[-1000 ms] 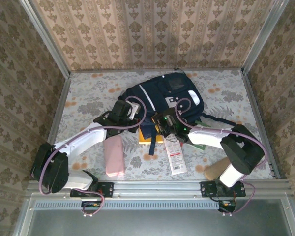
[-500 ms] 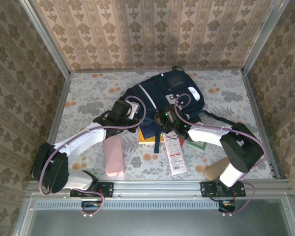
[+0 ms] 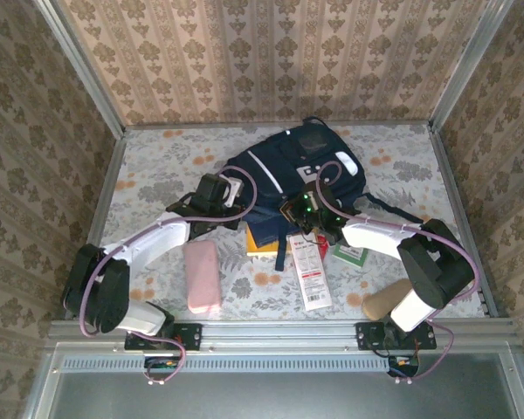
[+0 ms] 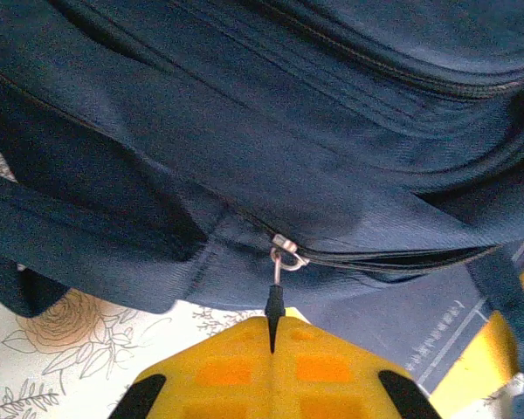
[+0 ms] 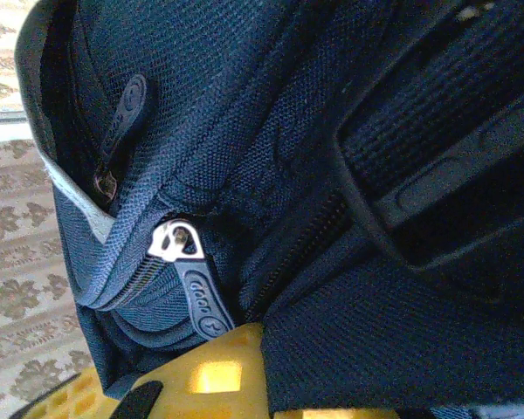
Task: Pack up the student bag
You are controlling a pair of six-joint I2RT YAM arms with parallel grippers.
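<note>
Student bag (image 3: pixel 279 166): soft, floppy, best taken by zippers; left fingers (image 4: pixel 218 375) pinch the 7 o'clock zipper pull (image 4: pixel 273 305), right fingers (image 5: pixel 211 377) the 5 o'clock zipper tab (image 5: pixel 201 304).

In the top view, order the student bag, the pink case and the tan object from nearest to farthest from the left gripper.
1. student bag: the left gripper is shut on its zipper pull.
2. pink case: near edge, left side.
3. tan object: near edge, far right.
</note>
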